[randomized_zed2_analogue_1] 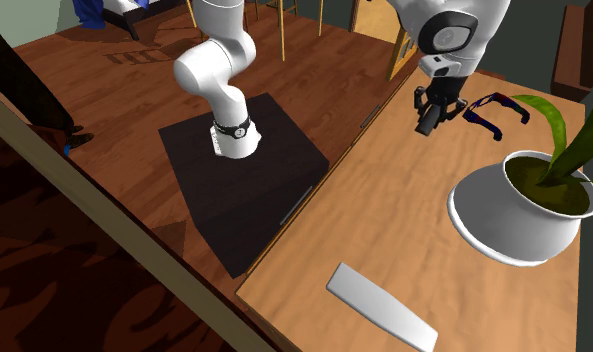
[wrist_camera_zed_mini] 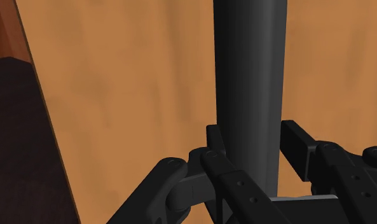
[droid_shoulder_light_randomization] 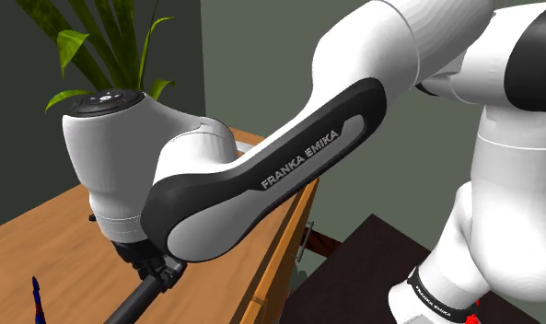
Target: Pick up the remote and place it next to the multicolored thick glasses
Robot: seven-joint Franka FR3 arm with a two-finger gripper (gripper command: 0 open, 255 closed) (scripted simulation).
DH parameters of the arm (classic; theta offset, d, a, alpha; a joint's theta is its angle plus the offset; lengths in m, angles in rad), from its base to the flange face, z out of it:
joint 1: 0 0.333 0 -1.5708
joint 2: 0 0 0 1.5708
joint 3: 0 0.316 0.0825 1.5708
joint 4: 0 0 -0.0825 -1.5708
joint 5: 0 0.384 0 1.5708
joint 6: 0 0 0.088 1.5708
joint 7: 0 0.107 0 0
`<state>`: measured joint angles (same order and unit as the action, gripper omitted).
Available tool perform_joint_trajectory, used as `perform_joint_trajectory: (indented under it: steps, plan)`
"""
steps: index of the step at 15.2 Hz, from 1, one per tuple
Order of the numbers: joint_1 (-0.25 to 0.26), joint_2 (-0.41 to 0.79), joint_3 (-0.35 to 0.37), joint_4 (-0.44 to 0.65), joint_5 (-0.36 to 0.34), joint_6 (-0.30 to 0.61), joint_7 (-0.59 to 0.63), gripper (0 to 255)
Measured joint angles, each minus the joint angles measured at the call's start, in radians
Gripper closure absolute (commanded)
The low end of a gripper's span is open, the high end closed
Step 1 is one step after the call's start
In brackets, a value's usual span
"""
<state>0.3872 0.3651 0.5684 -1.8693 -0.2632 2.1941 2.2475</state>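
2 black fingers [wrist_camera_zed_mini: 212, 145] of the tool [wrist_camera_zed_mini: 253, 130] press on either side of the dark grey remote [wrist_camera_zed_mini: 250, 70]. The tool is clamped on it, and the long bar runs straight out from between the fingers over the wooden counter [wrist_camera_zed_mini: 142, 95]. Whether the remote's far end touches the wood, I cannot tell.

In the second exterior view the glasses [randomized_zed2_analogue_1: 496, 106], blue and dark, lie on the counter. The held remote is just beside them, on that view's left.

Near the glasses, toward that view's bottom, stands 1 white pot [randomized_zed2_analogue_1: 504, 228] with a green plant [randomized_zed2_analogue_1: 564, 140]. 1 leaf reaches close to the glasses.

Well apart from the glasses, at the counter's near edge in the same view, lies 1 flat white slab [randomized_zed2_analogue_1: 379, 305].

Farther still from the glasses, to that view's left and off the counter, the dark stand [randomized_zed2_analogue_1: 244, 190] sits on a wooden floor [randomized_zed2_analogue_1: 114, 90]. It carries the white arm [randomized_zed2_analogue_1: 216, 70].
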Motion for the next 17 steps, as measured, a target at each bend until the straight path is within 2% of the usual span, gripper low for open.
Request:
perform_joint_trajectory:
  steps: [4, 10, 11, 17]
  plan:
    - [0.008, 0.027, -0.01, -0.017, -0.021, 0.039, 0.015, 255]
    - [0.01, 0.032, -0.012, -0.02, -0.026, 0.048, 0.018, 255]
    - [0.01, 0.032, -0.012, -0.02, -0.026, 0.048, 0.018, 0]
    - [0.01, 0.032, -0.012, -0.02, -0.026, 0.048, 0.018, 0]
